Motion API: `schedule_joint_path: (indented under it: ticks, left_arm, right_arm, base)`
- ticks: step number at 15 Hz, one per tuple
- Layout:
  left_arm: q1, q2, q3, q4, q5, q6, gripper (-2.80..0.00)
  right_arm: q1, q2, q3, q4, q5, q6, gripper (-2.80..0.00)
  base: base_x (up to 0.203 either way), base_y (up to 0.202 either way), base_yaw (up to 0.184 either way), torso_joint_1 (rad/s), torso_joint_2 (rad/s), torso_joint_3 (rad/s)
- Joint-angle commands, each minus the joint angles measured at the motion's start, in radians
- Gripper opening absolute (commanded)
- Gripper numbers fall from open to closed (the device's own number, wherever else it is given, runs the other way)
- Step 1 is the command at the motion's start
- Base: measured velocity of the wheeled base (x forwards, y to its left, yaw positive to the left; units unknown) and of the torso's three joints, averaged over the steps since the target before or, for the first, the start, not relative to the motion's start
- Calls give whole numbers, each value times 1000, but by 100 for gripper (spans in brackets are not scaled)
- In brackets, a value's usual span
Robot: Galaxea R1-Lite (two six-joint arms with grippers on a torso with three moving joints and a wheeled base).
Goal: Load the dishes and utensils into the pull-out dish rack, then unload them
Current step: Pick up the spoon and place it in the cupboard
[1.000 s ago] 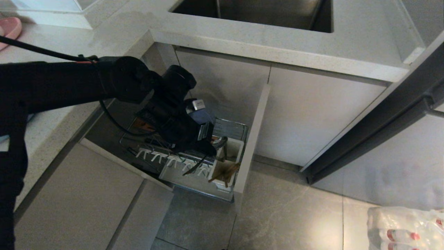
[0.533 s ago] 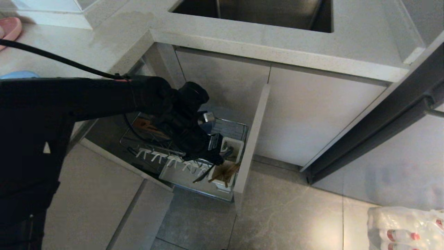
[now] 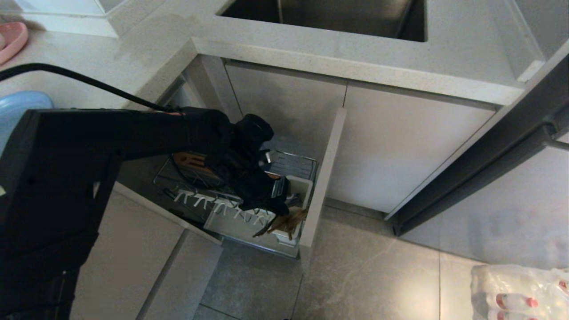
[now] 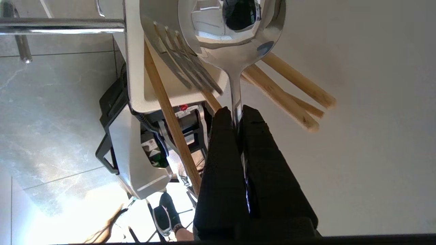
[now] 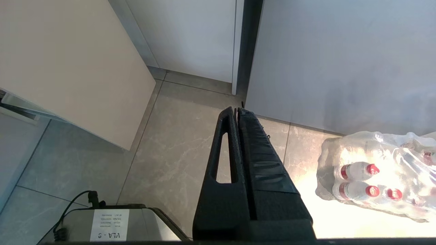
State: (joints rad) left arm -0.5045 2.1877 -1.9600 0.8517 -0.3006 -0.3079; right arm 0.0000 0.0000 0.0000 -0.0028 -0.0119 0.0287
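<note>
Left hand (image 4: 237, 114): closed on the thin handle of the silver spoon (image 4: 235, 41), both black fingers pinching it just below the bowl. In the head view the left hand (image 3: 281, 205) reaches down from the left into the pull-out dish rack (image 3: 293, 165), at the white utensil cup (image 3: 301, 187).

Spoon: its bowl sits against the rim of the utensil cup (image 4: 136, 68), beside a slotted metal utensil (image 4: 185, 63) standing in the same cup.

Chopsticks (image 4: 289, 92): light-brown wooden sticks, leaning out of the cup at a slant; several ends fan out past the spoon handle, one more stick crosses beside the fingers. In the head view the chopsticks (image 3: 286, 222) stick out toward the beige front panel (image 3: 323, 186).

Rack: chrome wire basket pulled out from under the table (image 3: 355, 66), with a row of white hooks (image 3: 213, 204) along its near side and a brown wooden strip (image 3: 191, 161) behind the arm.

Light-blue dish (image 3: 18, 106): on the table at far left, partly hidden by the arm. Pink dish (image 3: 11, 38): farther back on the same table.

Right hand (image 5: 236, 114): fingers pressed together, empty, hanging over the floor tiles near a wrapped pack of bottles (image 5: 378, 175).
</note>
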Motion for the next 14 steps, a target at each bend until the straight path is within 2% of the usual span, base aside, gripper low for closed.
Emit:
schedule_joint_path:
  ticks: [1, 14]
  left_arm:
    - [1, 10, -3, 3, -1, -2, -280]
    - [6, 40, -2, -22, 2, -4, -280]
  right_arm:
    - [0, 2, 0, 0, 0, 0, -280]
    - [0, 2, 0, 0, 0, 0, -280]
  base:
    - [0, 0, 0, 0, 0, 0]
    - [0, 0, 0, 0, 0, 0]
